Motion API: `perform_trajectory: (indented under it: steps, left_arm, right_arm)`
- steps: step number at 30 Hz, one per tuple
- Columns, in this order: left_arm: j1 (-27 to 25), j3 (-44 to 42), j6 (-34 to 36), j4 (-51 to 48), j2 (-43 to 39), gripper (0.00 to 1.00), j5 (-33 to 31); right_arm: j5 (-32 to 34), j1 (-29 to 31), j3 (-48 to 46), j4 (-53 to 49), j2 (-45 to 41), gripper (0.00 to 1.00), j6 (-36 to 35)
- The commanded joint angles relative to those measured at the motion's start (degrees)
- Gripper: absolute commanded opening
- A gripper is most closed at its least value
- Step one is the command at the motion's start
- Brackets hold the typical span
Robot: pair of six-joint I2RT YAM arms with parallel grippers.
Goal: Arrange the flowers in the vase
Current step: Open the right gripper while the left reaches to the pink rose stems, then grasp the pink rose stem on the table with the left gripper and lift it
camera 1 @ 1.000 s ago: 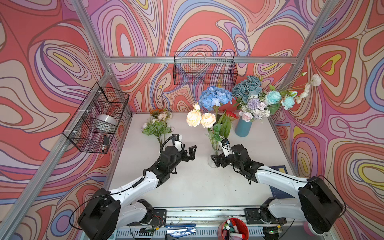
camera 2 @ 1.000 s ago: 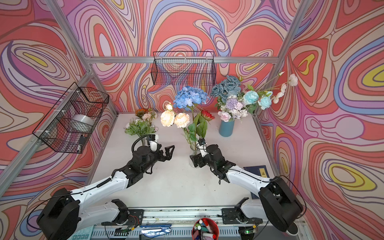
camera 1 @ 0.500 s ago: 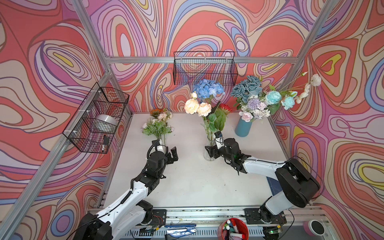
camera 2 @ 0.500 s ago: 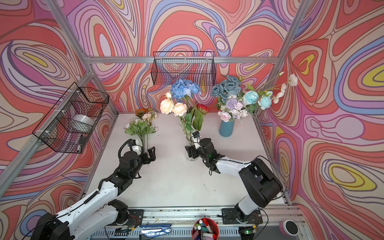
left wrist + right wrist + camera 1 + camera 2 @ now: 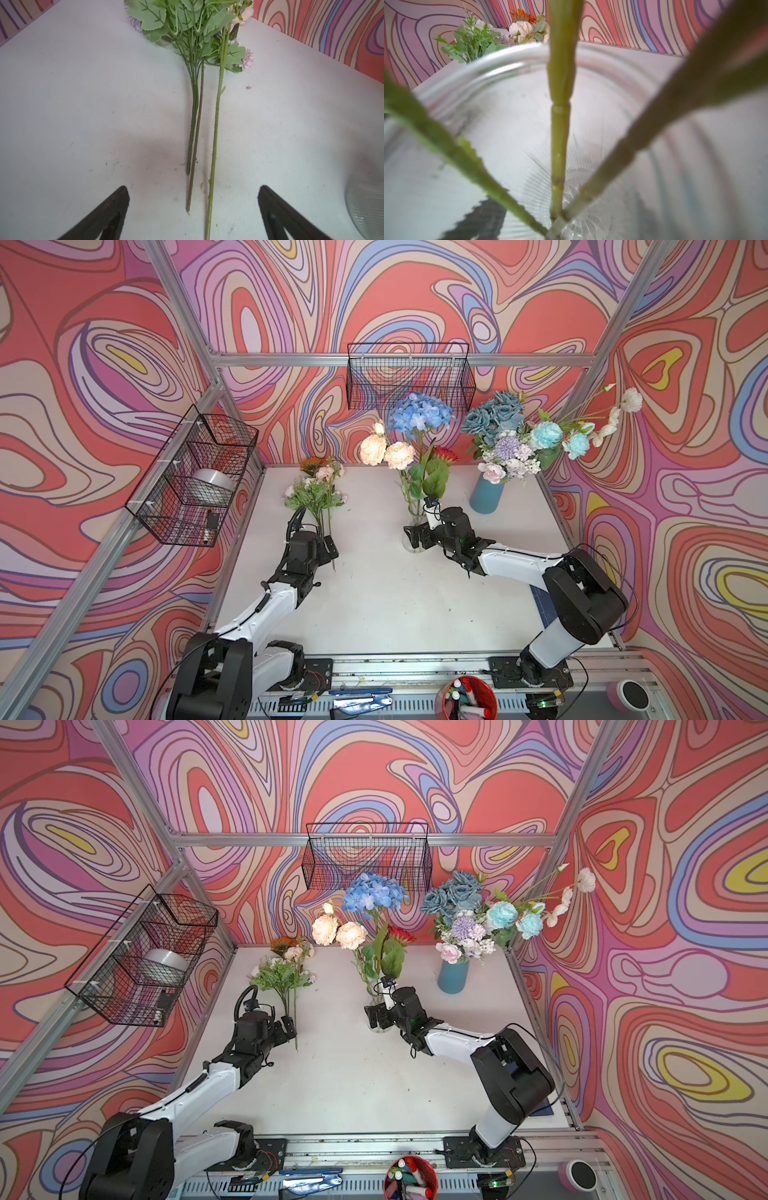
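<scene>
The left gripper (image 5: 193, 187) hangs low over the white tabletop (image 5: 72, 104) with its black fingers (image 5: 116, 205) spread wide. The thin green stems (image 5: 215, 128) of the loose flowers (image 5: 316, 489) lie flat and run straight up the gap between them, so a squeeze would catch them near the cut ends. That looks like a pick being lined up.

Over to the right gripper (image 5: 415, 536): it sits low against the ribbed clear glass vase (image 5: 500, 63), a jaw on either side. Whether they press the glass or stand free, I cannot tell; steadying it, perhaps. Inside, three stems (image 5: 559, 128) fan out from the base, carrying the blue hydrangea (image 5: 419, 414), peach roses (image 5: 386, 452) and red daisy (image 5: 446, 454). The tall blue vase (image 5: 486, 497), already full, stands well apart.
</scene>
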Motion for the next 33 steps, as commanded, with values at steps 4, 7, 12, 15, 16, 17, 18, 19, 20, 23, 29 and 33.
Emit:
perform_trajectory:
  steps: [4, 7, 12, 15, 16, 17, 18, 19, 20, 23, 29, 33]
  left_arm:
    - [0.62, 12.29, 4.63, -5.13, 9.42, 0.89, 6.71]
    - [0.69, 18.23, 6.44, -10.17, 15.33, 0.77, 7.72]
    - [0.71, 25.36, 7.13, -16.20, 23.63, 0.62, 7.93]
    - [0.66, 28.52, 7.21, -18.43, 27.40, 0.52, 8.49]
    - [0.66, 29.44, 7.38, -18.97, 28.50, 0.49, 8.92]
    - [0.66, 30.26, 7.48, -19.62, 29.64, 0.47, 9.13]
    - [0.66, 30.88, 7.59, -19.96, 30.54, 0.45, 9.30]
    - [0.66, 31.60, 7.33, -20.50, 31.46, 0.45, 9.43]
    - [0.66, 32.26, 7.19, -20.59, 32.34, 0.45, 9.42]
    - [0.71, 33.14, 6.48, -20.63, 33.87, 0.45, 9.16]
    - [0.66, 34.95, 5.03, -23.73, 36.18, 0.49, 6.64]
    - [0.66, 35.47, 4.67, -24.30, 37.19, 0.50, 6.21]
  right_arm:
    - [-0.61, -0.19, -2.57, -11.24, -10.83, 0.98, 2.40]
    - [-0.05, -0.21, -3.52, -15.44, -15.09, 0.98, 3.52]
    - [3.32, -0.21, -4.55, -19.73, -20.80, 0.98, 4.60]
    - [4.72, -0.21, -5.10, -19.56, -22.80, 0.98, 4.89]
    - [4.77, -0.21, -5.05, -19.59, -22.93, 0.98, 5.07]
    - [4.81, -0.20, -5.00, -19.36, -22.96, 0.98, 5.33]
    - [4.84, -0.21, -4.99, -19.01, -22.75, 0.99, 5.64]
    - [4.86, -0.21, -4.96, -18.45, -22.39, 0.99, 5.93]
    - [4.86, -0.21, -4.94, -17.81, -21.97, 0.99, 6.26]
    - [5.03, -0.21, -4.72, -16.93, -20.58, 0.98, 7.27]
    - [5.19, -0.20, -4.48, -16.52, -19.67, 0.98, 7.69]
    - [5.92, -0.19, -4.41, -16.88, -19.98, 0.98, 7.28]
